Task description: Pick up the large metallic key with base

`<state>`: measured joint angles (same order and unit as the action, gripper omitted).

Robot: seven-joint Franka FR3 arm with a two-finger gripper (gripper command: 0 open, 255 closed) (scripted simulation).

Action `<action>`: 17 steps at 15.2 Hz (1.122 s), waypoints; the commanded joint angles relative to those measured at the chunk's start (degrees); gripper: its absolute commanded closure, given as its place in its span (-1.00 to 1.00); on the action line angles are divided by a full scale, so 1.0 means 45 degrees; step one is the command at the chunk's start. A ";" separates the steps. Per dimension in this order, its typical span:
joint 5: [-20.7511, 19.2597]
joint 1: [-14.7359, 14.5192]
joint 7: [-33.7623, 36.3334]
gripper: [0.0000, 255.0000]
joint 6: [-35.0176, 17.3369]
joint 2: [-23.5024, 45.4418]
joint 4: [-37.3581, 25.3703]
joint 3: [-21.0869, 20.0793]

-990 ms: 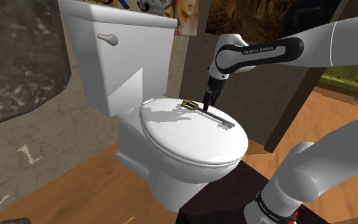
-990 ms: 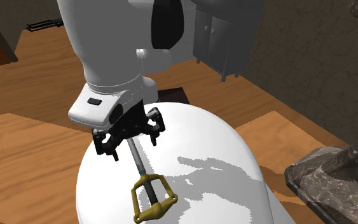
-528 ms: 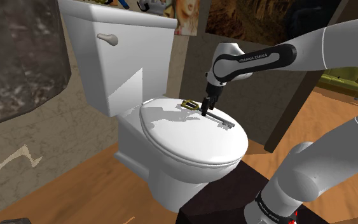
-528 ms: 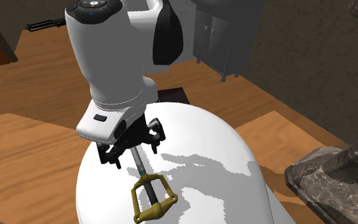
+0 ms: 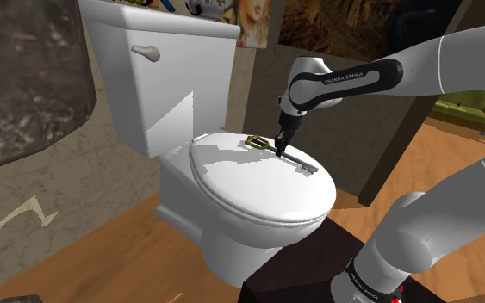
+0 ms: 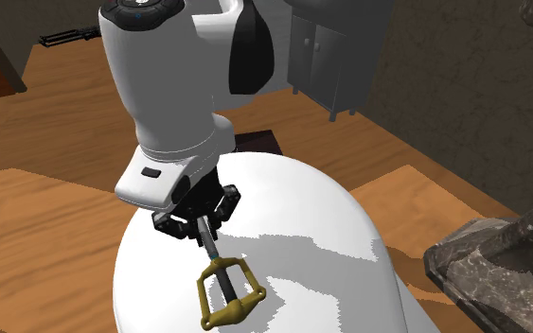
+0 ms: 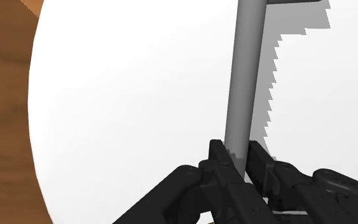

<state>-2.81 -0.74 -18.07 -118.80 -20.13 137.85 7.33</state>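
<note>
A large key lies flat on the closed white toilet lid [image 5: 258,185]. It has a grey metal shaft [image 5: 295,161] and a brass-coloured looped handle [image 5: 255,141]. My black gripper [image 5: 277,148] stands over the shaft just behind the handle, pointing down. In the second exterior view the fingers of the gripper [image 6: 201,230] are drawn together around the shaft, with the handle [image 6: 226,293] just beyond them. In the wrist view the gripper [image 7: 234,167] clasps the grey shaft [image 7: 246,76] between both fingers, and the key still rests on the lid [image 7: 139,95].
The white toilet tank [image 5: 163,77] rises behind the lid. My dark stand [image 5: 309,267] sits close to the bowl's front. A wooden floor [image 6: 56,218] surrounds the toilet. A dark stone block [image 6: 501,265] and a grey cabinet [image 6: 335,57] stand nearby.
The gripper came down onto the lid and its fingers, spread either side of the shaft before, have shut on it. The key has not shifted.
</note>
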 commanded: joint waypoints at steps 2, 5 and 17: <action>-0.0035 0.0037 -0.0022 1.00 -0.0047 0.0088 0.0049 0.0041; -0.0033 0.0039 -0.0016 1.00 0.0500 -0.0085 -0.0325 0.0014; -0.0010 0.0020 -0.0008 1.00 0.2623 -0.0496 -0.2039 -0.0071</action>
<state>-2.86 -0.65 -18.11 -107.80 -22.15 129.26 7.04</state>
